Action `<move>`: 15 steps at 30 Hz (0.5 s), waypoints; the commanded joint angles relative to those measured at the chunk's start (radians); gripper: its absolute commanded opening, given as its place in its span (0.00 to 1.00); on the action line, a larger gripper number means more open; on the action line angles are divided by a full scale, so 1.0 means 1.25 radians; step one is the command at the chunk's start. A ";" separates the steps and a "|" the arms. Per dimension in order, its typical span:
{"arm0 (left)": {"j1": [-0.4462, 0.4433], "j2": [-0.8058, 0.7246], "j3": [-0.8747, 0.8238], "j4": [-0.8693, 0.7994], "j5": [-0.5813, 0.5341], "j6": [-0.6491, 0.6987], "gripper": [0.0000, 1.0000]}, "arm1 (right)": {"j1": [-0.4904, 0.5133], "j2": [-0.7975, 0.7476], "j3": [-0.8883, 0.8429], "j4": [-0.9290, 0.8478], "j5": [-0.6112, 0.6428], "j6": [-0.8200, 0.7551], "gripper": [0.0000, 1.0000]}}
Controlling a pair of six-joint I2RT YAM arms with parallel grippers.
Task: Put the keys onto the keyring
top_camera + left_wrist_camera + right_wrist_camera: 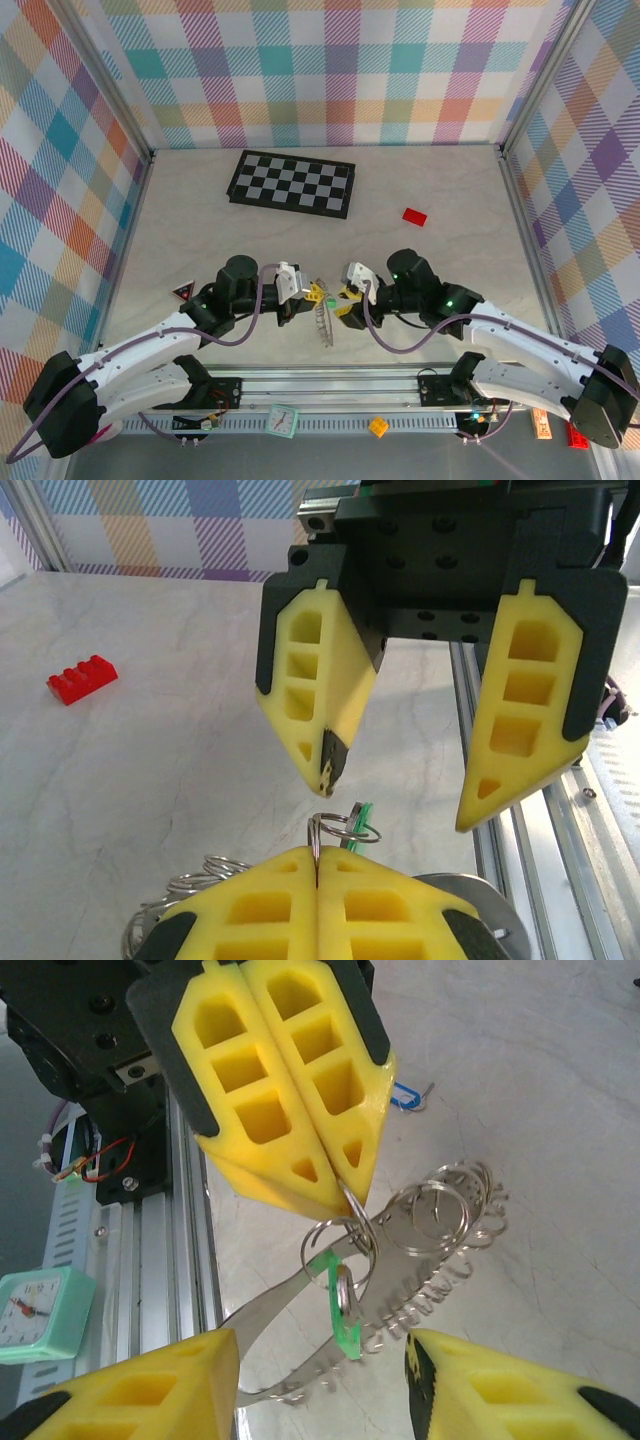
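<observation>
Your left pincer (pixel 316 860) is clamped shut on a wire turn of the keyring (pixel 440 1210), I think; the tips hide the contact pt. From that turn the green key (pixel 338 1312) dangles, mid-frame in the right wrist view, and the rest of the ring sags to the desk (pixel 560 1070). Your right pincer (pixel 396 806) gapes empty just beside it. The blue key (pixel 405 1095) lies upper right, apart. The wire's prob. light, floppy, springy & slick: pinch keys by the plastic head, not the metal.

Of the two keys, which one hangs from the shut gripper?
The green key: it dangles from a small wire ring pinched in the shut left gripper. The blue key lies flat on the table, held by nothing.
</observation>
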 commanded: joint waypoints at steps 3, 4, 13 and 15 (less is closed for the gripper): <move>-0.005 -0.015 -0.009 0.049 0.012 -0.011 0.00 | -0.004 0.036 0.001 0.057 -0.010 0.008 0.43; -0.004 -0.015 -0.009 0.048 0.012 -0.011 0.00 | -0.004 0.040 0.002 0.061 -0.002 0.006 0.41; -0.005 -0.012 -0.009 0.057 0.016 -0.013 0.00 | -0.004 0.047 0.002 0.077 -0.012 -0.010 0.21; -0.005 -0.011 -0.008 0.061 0.016 -0.014 0.00 | -0.004 0.053 0.003 0.074 -0.015 -0.013 0.14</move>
